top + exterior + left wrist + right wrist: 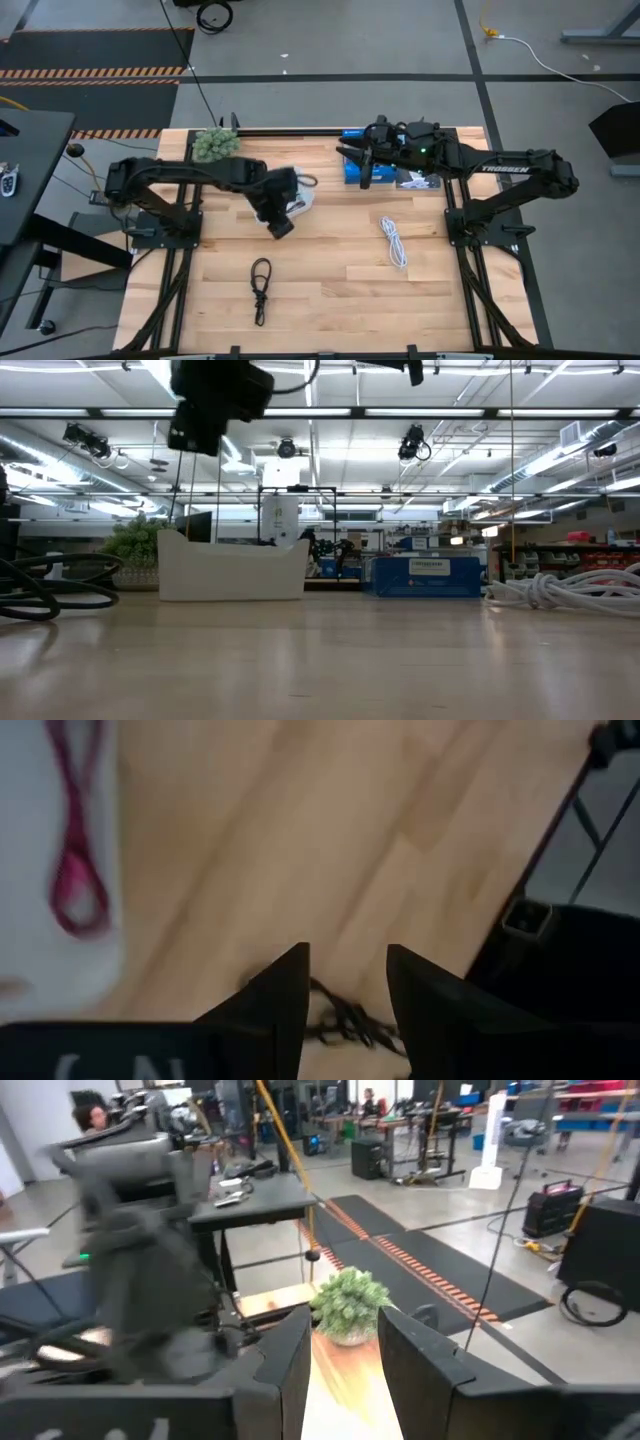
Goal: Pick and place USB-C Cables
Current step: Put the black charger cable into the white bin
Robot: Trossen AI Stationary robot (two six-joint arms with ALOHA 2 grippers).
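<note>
The dark red cable (75, 850) lies in a white tray (300, 203), (230, 572). My left gripper (281, 226), (347, 985) hangs open above the tray's near edge, raised off the table, holding nothing. The black cable (260, 288), (345, 1018), (45, 585) lies in a loose bundle on the wood, nearer the near edge. The white cable (393, 241), (585, 590) lies on the table's right half. My right gripper (363, 168), (345, 1345) hovers open over the blue boxes (352, 170) at the far side. I cannot make out the grey-blue cable.
A small green plant (215, 145), (348, 1302) stands at the far left corner. A blue box (425, 575) sits beside the tray at the far side. Bare wood stretches between the black and white cables and along the near edge.
</note>
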